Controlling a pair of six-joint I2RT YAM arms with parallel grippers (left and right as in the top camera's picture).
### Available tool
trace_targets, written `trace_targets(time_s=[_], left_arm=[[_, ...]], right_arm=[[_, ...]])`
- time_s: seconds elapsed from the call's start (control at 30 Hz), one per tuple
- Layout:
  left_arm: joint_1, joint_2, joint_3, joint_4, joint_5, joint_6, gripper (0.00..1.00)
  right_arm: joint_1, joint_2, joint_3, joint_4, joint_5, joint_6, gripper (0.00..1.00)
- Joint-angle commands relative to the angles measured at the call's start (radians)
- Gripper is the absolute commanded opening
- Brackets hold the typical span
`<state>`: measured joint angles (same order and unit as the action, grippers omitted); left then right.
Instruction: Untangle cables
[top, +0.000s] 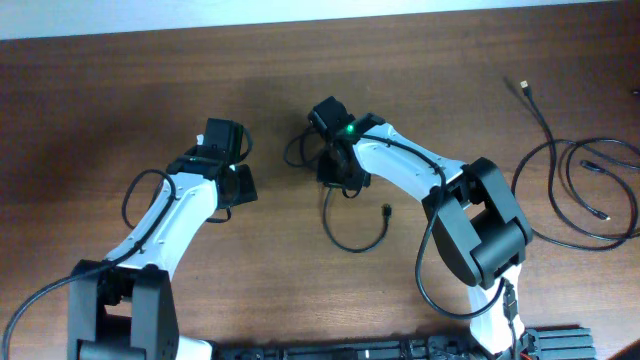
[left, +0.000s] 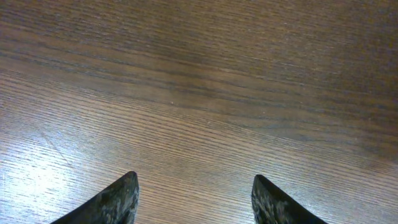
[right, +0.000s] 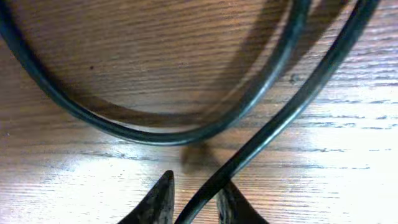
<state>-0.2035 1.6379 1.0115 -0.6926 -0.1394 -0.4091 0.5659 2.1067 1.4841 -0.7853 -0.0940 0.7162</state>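
A thin black cable (top: 357, 245) lies in a loop at the table's middle, with a small plug (top: 387, 210) at its end and a smaller loop (top: 297, 150) higher up. My right gripper (top: 336, 168) is down on this cable. In the right wrist view its fingers (right: 196, 208) are closing on one strand (right: 273, 124), and a second strand (right: 155, 134) curves across the wood just beyond. My left gripper (top: 236, 168) is to the left of the cable and apart from it. Its fingers (left: 194, 199) are open over bare wood.
More black cables (top: 590, 200) lie looped together at the right edge of the table, one running up to a plug (top: 523, 87). A black rail (top: 400, 350) runs along the front edge. The table is brown wood (top: 120, 100).
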Motion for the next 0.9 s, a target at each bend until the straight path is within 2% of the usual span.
trace_targets(time_s=[0.0, 0.1, 0.17, 0.23, 0.3, 0.37, 0.53, 0.63, 0.77, 0.8, 0.83, 0.87], left_arm=[[0.005, -0.015, 0.003, -0.001, -0.015, -0.010, 0.60], [0.005, -0.015, 0.003, -0.005, -0.015, -0.009, 0.60], [0.005, -0.015, 0.003, -0.006, -0.015, -0.009, 0.61], [0.005, -0.015, 0.003, -0.006, -0.014, -0.010, 0.60], [0.005, -0.015, 0.003, -0.006, -0.014, -0.010, 0.60], [0.003, -0.015, 0.003, -0.005, -0.014, -0.010, 0.60], [0.003, -0.015, 0.003, -0.005, -0.010, -0.010, 0.61], [0.003, -0.015, 0.003, -0.005, -0.007, -0.010, 0.61], [0.003, -0.015, 0.003, -0.005, 0.019, -0.010, 0.61], [0.003, -0.015, 0.003, -0.005, 0.019, -0.010, 0.61], [0.003, -0.015, 0.003, -0.005, 0.019, -0.010, 0.62], [0.003, -0.015, 0.003, -0.005, 0.019, -0.010, 0.62]], right_arm=[[0.004, -0.007, -0.009, -0.028, -0.001, 0.006, 0.04], [-0.026, -0.036, 0.019, -0.060, -0.009, -0.086, 0.04], [-0.099, -0.099, 0.136, -0.147, 0.007, -0.204, 0.04], [-0.227, -0.174, 0.328, -0.280, 0.118, -0.223, 0.04], [-0.382, -0.237, 0.522, -0.379, 0.134, -0.275, 0.04], [-0.555, -0.302, 0.613, -0.405, 0.133, -0.274, 0.04], [-0.916, -0.297, 0.610, -0.513, 0.132, -0.264, 0.04], [-1.001, -0.292, 0.591, -0.517, 0.132, -0.264, 0.04], [-1.019, -0.260, 0.591, -0.528, 0.132, -0.267, 0.04], [-1.019, -0.258, 0.591, -0.536, 0.133, -0.268, 0.17], [-1.019, -0.258, 0.591, -0.544, 0.132, -0.268, 0.75], [-1.019, -0.258, 0.591, -0.547, 0.133, -0.268, 0.98]])
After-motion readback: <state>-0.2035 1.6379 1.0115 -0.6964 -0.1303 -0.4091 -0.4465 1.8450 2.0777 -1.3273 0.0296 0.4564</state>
